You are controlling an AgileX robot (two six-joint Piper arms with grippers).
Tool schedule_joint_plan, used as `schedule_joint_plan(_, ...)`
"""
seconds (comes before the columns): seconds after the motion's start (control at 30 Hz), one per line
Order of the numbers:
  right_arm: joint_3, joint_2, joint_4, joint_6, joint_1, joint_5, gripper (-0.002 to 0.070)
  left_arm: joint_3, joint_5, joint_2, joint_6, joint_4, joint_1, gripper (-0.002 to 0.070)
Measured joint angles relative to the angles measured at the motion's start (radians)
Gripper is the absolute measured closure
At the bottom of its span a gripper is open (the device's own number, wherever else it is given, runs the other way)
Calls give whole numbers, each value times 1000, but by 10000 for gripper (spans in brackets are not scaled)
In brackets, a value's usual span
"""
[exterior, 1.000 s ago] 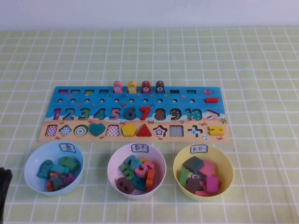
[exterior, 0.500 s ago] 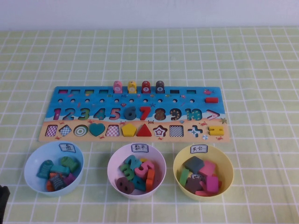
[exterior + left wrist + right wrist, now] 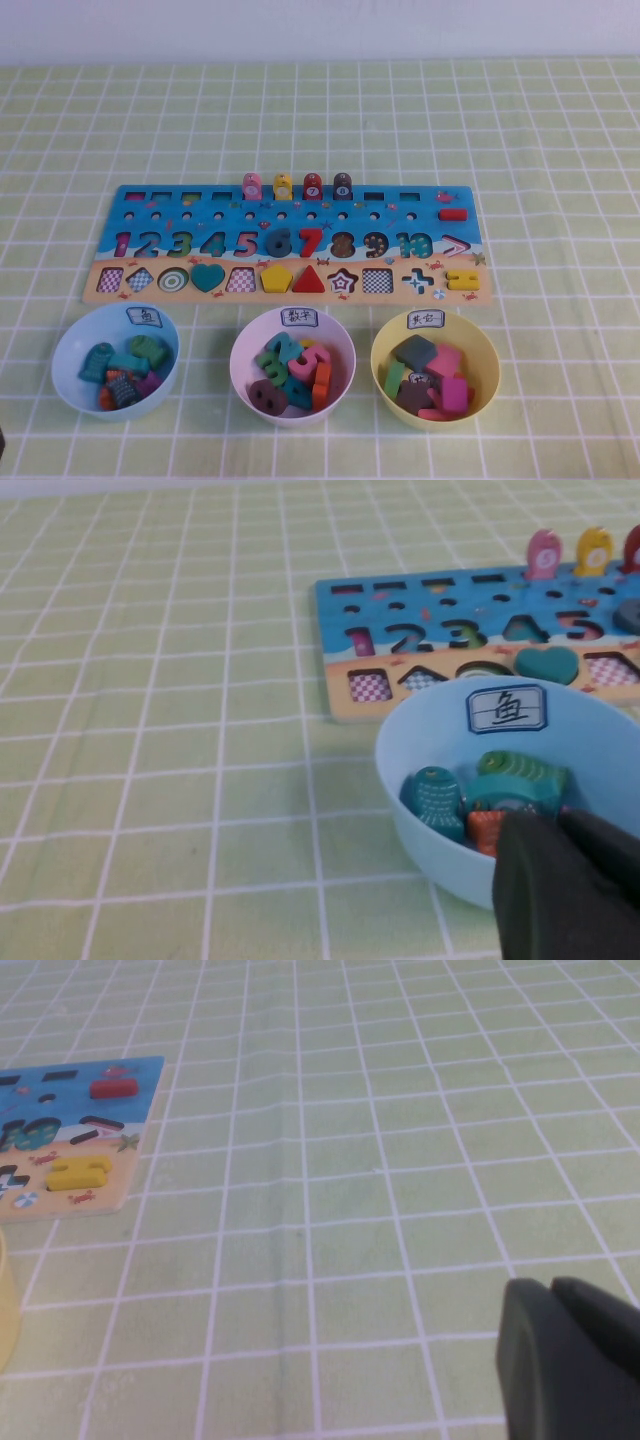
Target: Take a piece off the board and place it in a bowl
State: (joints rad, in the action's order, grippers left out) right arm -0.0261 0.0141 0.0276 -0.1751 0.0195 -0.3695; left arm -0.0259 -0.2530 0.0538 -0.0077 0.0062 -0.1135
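Note:
The board (image 3: 200,208) lies across the middle of the table. Its round slot (image 3: 172,281) shows only concentric rings, and no solid-green disc sits on the board. The yellow bowl (image 3: 487,350) stands at the front right and holds several shape pieces. A green piece (image 3: 393,378) stands at its left side, and I cannot tell whether it is round. My left gripper (image 3: 555,825) is shut and empty, short of the pale-blue bowl (image 3: 420,740). My right gripper (image 3: 548,1285) is shut and empty over bare cloth, right of the board (image 3: 130,1100).
A pale-blue bowl (image 3: 70,345) of fish pieces stands front left and a pinkish-white bowl (image 3: 245,345) of numbers front middle. A teal heart (image 3: 207,277), a yellow pentagon and a red triangle stay in the board's strip. The yellow bowl's edge (image 3: 5,1310) shows in the right wrist view.
The dark left arm at the bottom left corner of the high view has drawn back downward and out of that view. Nothing on the table has moved.

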Motion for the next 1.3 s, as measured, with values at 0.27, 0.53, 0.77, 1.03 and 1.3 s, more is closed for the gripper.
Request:
schedule_joint_plan(0.27,0,0,0,0,0,0,694,0,-113,-65,91,-55,23,678)
schedule_joint_plan(0.53,0,0,0,0,0,0,694,0,-115,-65,99,-59,23,678)
schedule_joint_plan(0.77,0,0,0,0,0,0,694,0,-115,-65,99,-59,23,678)
schedule_joint_plan(1.03,0,0,0,0,0,0,694,0,-115,-65,99,-59,23,678)
schedule_joint_plan(1.3,0,0,0,0,0,0,694,0,-115,-65,101,-59,23,678)
